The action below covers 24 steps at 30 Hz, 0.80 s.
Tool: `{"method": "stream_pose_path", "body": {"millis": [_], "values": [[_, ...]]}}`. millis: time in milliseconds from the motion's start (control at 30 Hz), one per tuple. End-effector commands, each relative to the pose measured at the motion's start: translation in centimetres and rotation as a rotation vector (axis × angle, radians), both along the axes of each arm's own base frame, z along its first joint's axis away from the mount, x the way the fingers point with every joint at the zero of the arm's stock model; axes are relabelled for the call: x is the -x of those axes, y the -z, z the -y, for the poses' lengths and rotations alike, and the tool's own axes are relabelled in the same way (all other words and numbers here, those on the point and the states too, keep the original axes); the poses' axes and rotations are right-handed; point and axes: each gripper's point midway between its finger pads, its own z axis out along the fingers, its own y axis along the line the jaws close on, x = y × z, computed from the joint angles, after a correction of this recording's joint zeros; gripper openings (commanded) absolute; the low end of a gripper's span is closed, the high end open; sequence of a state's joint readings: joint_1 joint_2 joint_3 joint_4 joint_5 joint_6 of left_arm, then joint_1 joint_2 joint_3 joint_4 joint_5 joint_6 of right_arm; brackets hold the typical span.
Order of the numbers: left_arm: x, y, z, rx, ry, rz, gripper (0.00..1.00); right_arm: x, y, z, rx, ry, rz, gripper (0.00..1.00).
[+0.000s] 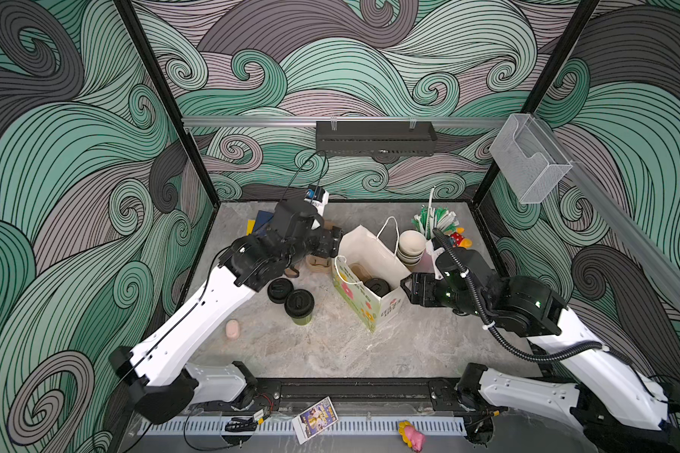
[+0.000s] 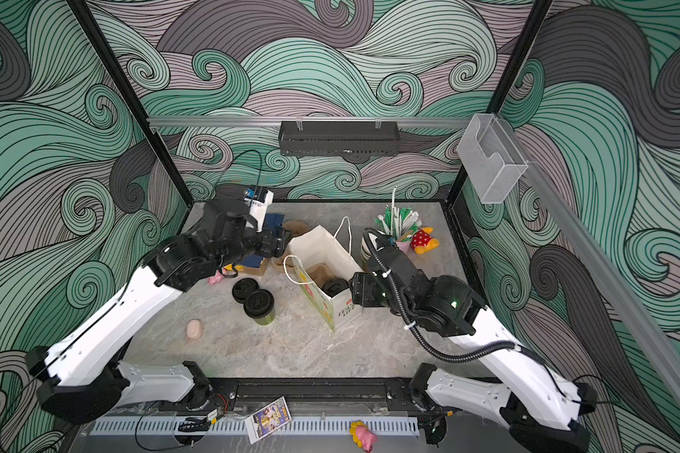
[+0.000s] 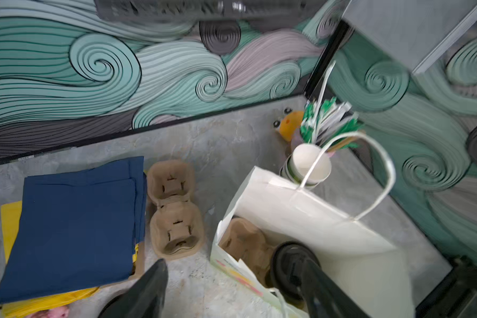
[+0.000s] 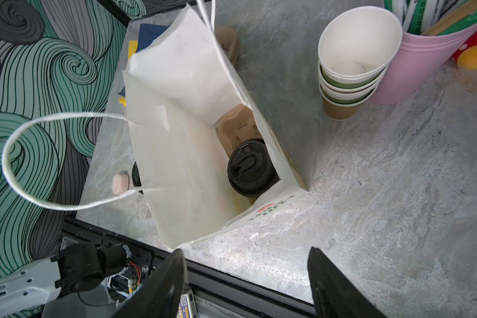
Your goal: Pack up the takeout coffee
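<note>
One cup in the bag: the lidded cup (image 4: 249,168) stands upright inside the paper bag (image 1: 370,251) at the centre of both top views. Its black lid faces up, at the end of the bag nearest the right gripper (image 1: 408,289).
Tray in the bag: a brown pulp tray (image 4: 237,124) lies on the bag floor, touching the cup. Whether the cup sits in a pocket cannot be told.
Cups on the table: the front cup (image 1: 299,306), black lid on a green wall, stands left of the bag, centre-left of the frame. A second lid (image 1: 280,290) touches it on the far side; what is beneath that lid is hidden.
Empty cups: the stack of empty cups (image 4: 353,63), nested and tilted, is right of the bag and leans against the pink pot of straws (image 4: 424,63).
Left gripper: the left gripper (image 1: 332,245) is at the bag's upper-left rim, jaws wide apart, holding nothing. In the wrist view one finger (image 3: 322,291) crosses in front of the lid in the bag.
Right gripper: jaws wide apart and empty, just right of the bag's lower-right corner.
Spare tray: a double tray (image 3: 174,209) lies on the table (image 1: 330,345) between the bag and the blue napkins (image 3: 75,220).
</note>
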<state>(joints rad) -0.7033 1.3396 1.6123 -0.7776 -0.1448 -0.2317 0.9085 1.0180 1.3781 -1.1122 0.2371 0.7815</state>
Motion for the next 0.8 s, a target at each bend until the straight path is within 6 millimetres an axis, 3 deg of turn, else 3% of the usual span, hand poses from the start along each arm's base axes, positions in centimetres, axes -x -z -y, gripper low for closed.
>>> {"method": "stream_pose_path", "body": {"millis": [0,133,267,533,767], "values": [[-0.2,1.5,1.1,-0.096,0.182,-0.064,0.8,-1.0,-0.7,1.0,-0.034,0.162,0.025,0.72],[-2.5,4.7,2.1,-0.177,0.245,-0.153,0.81,-1.1,0.2,0.8,-0.012,0.194,0.001,0.72],[-4.8,6.4,2.0,-0.256,0.243,-0.189,0.82,-0.9,0.7,0.2,-0.006,0.187,-0.012,0.73],[-6.1,8.7,3.0,-0.341,0.325,-0.25,0.76,-0.8,1.4,0.0,0.033,0.182,-0.021,0.73],[-6.7,9.4,3.6,-0.333,0.338,-0.273,0.49,-0.8,1.6,0.1,0.064,0.178,-0.026,0.73]]}}
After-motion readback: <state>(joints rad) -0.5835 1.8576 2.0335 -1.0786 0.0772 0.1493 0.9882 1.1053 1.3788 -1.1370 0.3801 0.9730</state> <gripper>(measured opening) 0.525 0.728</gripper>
